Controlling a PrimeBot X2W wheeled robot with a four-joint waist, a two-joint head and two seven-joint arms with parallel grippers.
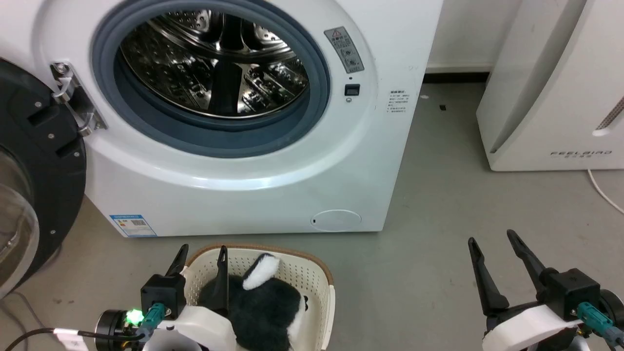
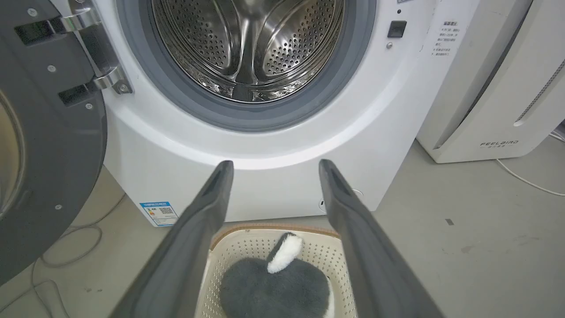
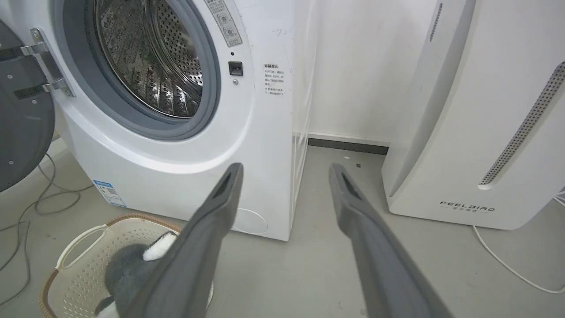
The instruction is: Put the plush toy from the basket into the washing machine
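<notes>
The black plush toy [image 1: 263, 304] with white patches lies in the cream basket [image 1: 312, 280] on the floor, right in front of the washing machine [image 1: 253, 190]. Its round door [image 1: 34, 180] hangs wide to the left, and the steel drum [image 1: 214, 63] holds nothing. My left gripper [image 1: 202, 253] stands open above the basket's near left part, one finger over the toy, nothing between the fingers. The left wrist view looks down on the toy [image 2: 276, 287] and basket [image 2: 318, 251] between the open gripper [image 2: 276, 165]. My right gripper [image 1: 492, 239] is open over bare floor to the right.
A white slanted appliance [image 1: 551, 87] marked FEELBIRD stands at the right against the wall, with a white cable [image 1: 604, 192] trailing on the floor. Grey cables [image 3: 26, 212] lie on the floor left of the washer. Grey floor separates the two appliances.
</notes>
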